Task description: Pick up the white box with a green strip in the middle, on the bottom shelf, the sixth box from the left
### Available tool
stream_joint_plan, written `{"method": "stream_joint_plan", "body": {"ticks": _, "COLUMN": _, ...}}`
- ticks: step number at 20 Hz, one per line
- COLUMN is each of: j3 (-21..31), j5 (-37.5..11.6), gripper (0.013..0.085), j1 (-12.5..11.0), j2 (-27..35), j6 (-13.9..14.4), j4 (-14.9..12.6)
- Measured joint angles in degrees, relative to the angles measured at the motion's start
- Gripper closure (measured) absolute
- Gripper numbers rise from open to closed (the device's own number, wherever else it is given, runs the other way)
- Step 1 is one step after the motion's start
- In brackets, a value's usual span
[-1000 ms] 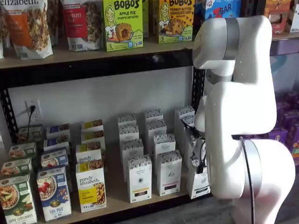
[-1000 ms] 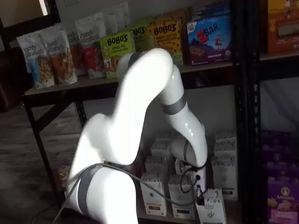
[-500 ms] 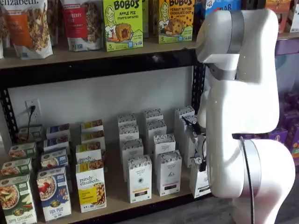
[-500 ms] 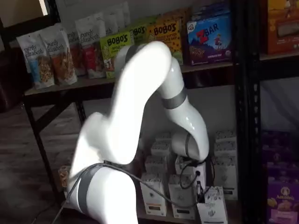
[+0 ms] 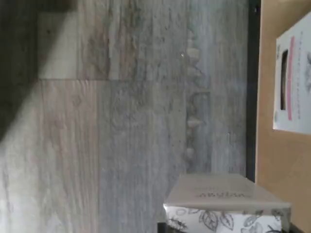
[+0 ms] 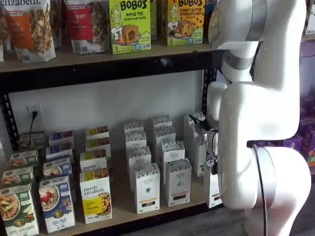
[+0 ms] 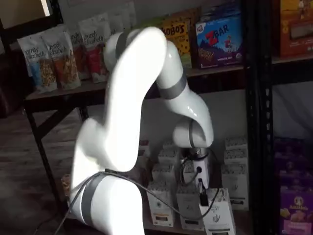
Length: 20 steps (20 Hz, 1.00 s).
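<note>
The white box [image 7: 218, 215] is a tall narrow carton with a leaf-patterned top. It hangs tilted at the front edge of the bottom shelf [image 6: 122, 199], in front of the rows of like cartons. My gripper [image 7: 200, 190] holds its top, one black finger lying against its side. In a shelf view only a strip of the white box [image 6: 212, 189] shows beside the arm, under the gripper [image 6: 212, 162]. The wrist view looks down on the box's top [image 5: 228, 199], with the wooden floor beyond the shelf board [image 5: 272, 160].
Rows of similar white cartons [image 6: 147, 189] fill the middle of the bottom board, with Purely Elizabeth boxes [image 6: 96, 201] to their left. Bobo's boxes [image 6: 129, 24] stand on the upper board. A black rack post [image 7: 257, 122] and purple boxes [image 7: 293, 205] lie to the right.
The arm's upper links have risen and swung. The white box has stayed in the grip, risen with it and come a little out from the row.
</note>
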Motion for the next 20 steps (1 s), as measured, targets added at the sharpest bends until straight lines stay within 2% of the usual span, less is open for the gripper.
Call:
{"method": "stream_joint_plan", "body": {"ticks": 3, "j3": 2.2, "j5": 2.3, "gripper": 0.0530, "j1": 0.9, "j2": -3.8, "j6": -0.5, "j4": 1.5}}
{"method": "stream_joint_plan", "body": {"ticks": 14, "j3": 9.3, "j5": 7.1, "gripper": 0.0530, "j1": 3.4, "j2": -16.7, "j6": 2.6, "j4": 0.6}}
{"method": "stream_joint_plan", "body": {"ticks": 20, "j3": 10.4, "j5": 12.7, "gripper": 0.0530, "j1": 4.4, "j2": -22.2, "j6": 3.9, "j4": 0.0}}
